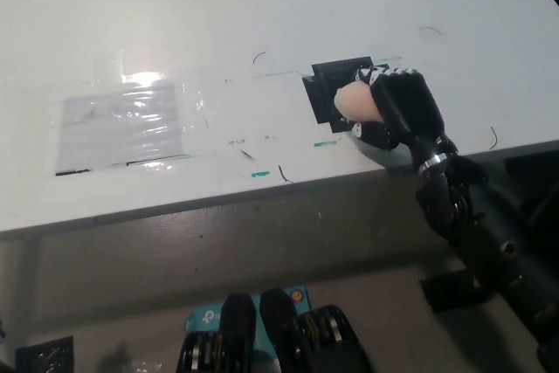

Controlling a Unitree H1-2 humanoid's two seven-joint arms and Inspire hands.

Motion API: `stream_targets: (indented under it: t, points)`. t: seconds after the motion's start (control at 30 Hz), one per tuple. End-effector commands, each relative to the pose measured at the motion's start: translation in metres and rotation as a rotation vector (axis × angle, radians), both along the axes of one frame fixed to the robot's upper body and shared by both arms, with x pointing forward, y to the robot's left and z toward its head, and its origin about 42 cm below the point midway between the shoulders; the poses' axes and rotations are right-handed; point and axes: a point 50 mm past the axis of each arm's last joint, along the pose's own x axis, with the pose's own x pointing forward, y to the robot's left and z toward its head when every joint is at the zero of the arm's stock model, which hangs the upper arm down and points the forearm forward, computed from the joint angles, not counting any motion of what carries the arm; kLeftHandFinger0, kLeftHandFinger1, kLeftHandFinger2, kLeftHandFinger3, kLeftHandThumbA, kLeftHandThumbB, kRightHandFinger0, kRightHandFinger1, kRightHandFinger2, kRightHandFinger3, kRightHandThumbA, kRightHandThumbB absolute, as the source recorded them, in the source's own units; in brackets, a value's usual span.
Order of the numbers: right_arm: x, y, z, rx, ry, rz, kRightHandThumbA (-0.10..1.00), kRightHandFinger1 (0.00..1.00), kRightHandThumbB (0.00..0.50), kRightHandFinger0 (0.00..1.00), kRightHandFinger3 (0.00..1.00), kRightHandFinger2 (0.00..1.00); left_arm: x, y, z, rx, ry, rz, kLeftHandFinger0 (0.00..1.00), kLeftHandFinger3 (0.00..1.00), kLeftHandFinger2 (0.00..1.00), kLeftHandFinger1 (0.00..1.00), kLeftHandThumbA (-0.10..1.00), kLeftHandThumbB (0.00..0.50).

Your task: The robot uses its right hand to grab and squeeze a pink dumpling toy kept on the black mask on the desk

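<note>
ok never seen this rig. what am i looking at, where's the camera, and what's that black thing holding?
This is one picture from a camera on a humanoid robot's head, looking steeply down at a white desk. The black shape coming in from the lower right is the robot's right arm, and its right hand is closed around a pink dumpling toy. Under the toy lies a black mask, a dark square on the desk. Further left is a clear plastic sheet that catches the light, along with a few green tape marks. The robot's left hand is out of view.
</note>
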Motion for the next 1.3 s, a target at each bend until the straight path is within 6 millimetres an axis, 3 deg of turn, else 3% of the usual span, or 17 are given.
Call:
stream_targets:
  t: [0.0, 0.27, 0.33, 0.5, 0.53, 0.63, 0.7, 0.77, 0.8, 0.83, 0.87, 0.9, 0.97, 1.0, 1.03, 1.17, 1.27]
  points:
    - [0.008, 0.004, 0.047, 0.056, -0.233, 0.045, -0.1, 0.16, 0.291, 0.0, 0.25, 0.41, 0.008, 0.013, 0.022, 0.034, -0.075, -0.022, 0.0, 0.12, 0.11, 0.01, 0.99, 0.5]
    - [0.008, 0.007, 0.046, 0.059, -0.25, 0.037, -0.1, 0.17, 0.342, 0.0, 0.27, 0.43, 0.01, 0.014, 0.022, 0.024, -0.076, -0.022, 0.0, 0.08, 0.09, 0.01, 0.99, 0.5]
    - [0.009, 0.006, 0.045, 0.075, -0.226, 0.031, -0.1, 0.21, 0.311, 0.0, 0.3, 0.48, 0.009, 0.013, 0.022, 0.028, -0.076, -0.026, 0.0, 0.11, 0.13, 0.03, 1.0, 0.5]
    - [0.012, 0.004, 0.04, 0.056, -0.092, 0.068, -0.1, 0.34, 0.133, 0.0, 0.42, 0.65, 0.01, 0.013, 0.024, 0.035, -0.068, -0.02, 0.0, 0.11, 0.12, 0.02, 1.0, 0.5]
    - [0.014, 0.003, 0.036, 0.034, -0.042, 0.059, -0.1, 0.35, 0.137, 0.0, 0.46, 0.7, 0.01, 0.013, 0.024, 0.041, -0.069, -0.025, 0.0, 0.11, 0.13, 0.03, 1.0, 0.5]
    - [0.015, 0.002, 0.032, 0.002, 0.046, 0.052, -0.1, 0.37, 0.002, 0.0, 0.49, 0.74, 0.011, 0.014, 0.023, 0.038, -0.07, -0.021, 0.0, 0.1, 0.11, 0.02, 1.0, 0.5]
    - [0.016, 0.004, 0.031, -0.021, 0.106, 0.038, -0.1, 0.44, 0.0, 0.04, 0.64, 0.83, 0.01, 0.013, 0.024, 0.037, -0.078, -0.025, 0.0, 0.09, 0.1, 0.01, 1.0, 0.5]
    - [0.016, 0.004, 0.031, -0.023, 0.123, 0.034, -0.1, 0.38, 0.0, 0.0, 0.62, 0.7, 0.01, 0.013, 0.024, 0.038, -0.078, -0.025, 0.0, 0.09, 0.1, 0.01, 1.0, 0.5]
    - [0.016, 0.005, 0.03, -0.014, 0.134, 0.04, -0.1, 0.38, 0.0, 0.01, 0.75, 0.68, 0.01, 0.013, 0.024, 0.034, -0.08, -0.026, 0.0, 0.09, 0.1, 0.01, 1.0, 0.5]
    - [0.016, 0.005, 0.03, -0.041, 0.158, 0.032, -0.1, 0.52, 0.0, 0.19, 1.0, 0.81, 0.01, 0.013, 0.024, 0.033, -0.078, -0.029, 0.0, 0.1, 0.11, 0.02, 1.0, 0.5]
    - [0.016, 0.004, 0.03, -0.09, 0.171, 0.029, 0.11, 1.0, 0.064, 0.67, 1.0, 1.0, 0.011, 0.014, 0.024, 0.033, -0.075, -0.024, 0.0, 0.1, 0.12, 0.03, 0.99, 0.5]
    - [0.015, 0.004, 0.03, -0.094, 0.174, 0.029, 0.2, 1.0, 0.037, 0.75, 1.0, 1.0, 0.011, 0.014, 0.024, 0.033, -0.075, -0.023, 0.0, 0.1, 0.12, 0.03, 0.99, 0.5]
    - [0.015, 0.004, 0.03, -0.112, 0.194, 0.03, 0.36, 1.0, 0.078, 1.0, 1.0, 1.0, 0.012, 0.014, 0.024, 0.036, -0.079, -0.026, 0.0, 0.11, 0.12, 0.03, 0.99, 0.5]
    - [0.015, 0.004, 0.031, -0.134, 0.21, 0.015, 0.58, 1.0, 0.257, 1.0, 1.0, 1.0, 0.012, 0.013, 0.024, 0.043, -0.077, -0.025, 0.0, 0.09, 0.11, 0.02, 1.0, 0.5]
    - [0.014, 0.004, 0.031, -0.138, 0.205, 0.009, 0.65, 1.0, 0.331, 1.0, 1.0, 1.0, 0.012, 0.013, 0.024, 0.042, -0.079, -0.026, 0.0, 0.09, 0.11, 0.02, 1.0, 0.5]
    - [0.012, 0.004, 0.031, -0.206, 0.183, -0.018, 0.82, 1.0, 0.485, 1.0, 1.0, 1.0, 0.011, 0.014, 0.022, 0.033, -0.079, -0.031, 0.0, 0.09, 0.11, 0.02, 0.99, 0.5]
    - [0.01, 0.005, 0.032, -0.221, 0.171, -0.027, 0.88, 1.0, 0.5, 1.0, 1.0, 1.0, 0.01, 0.014, 0.022, 0.031, -0.076, -0.026, 0.0, 0.09, 0.11, 0.03, 0.99, 0.5]
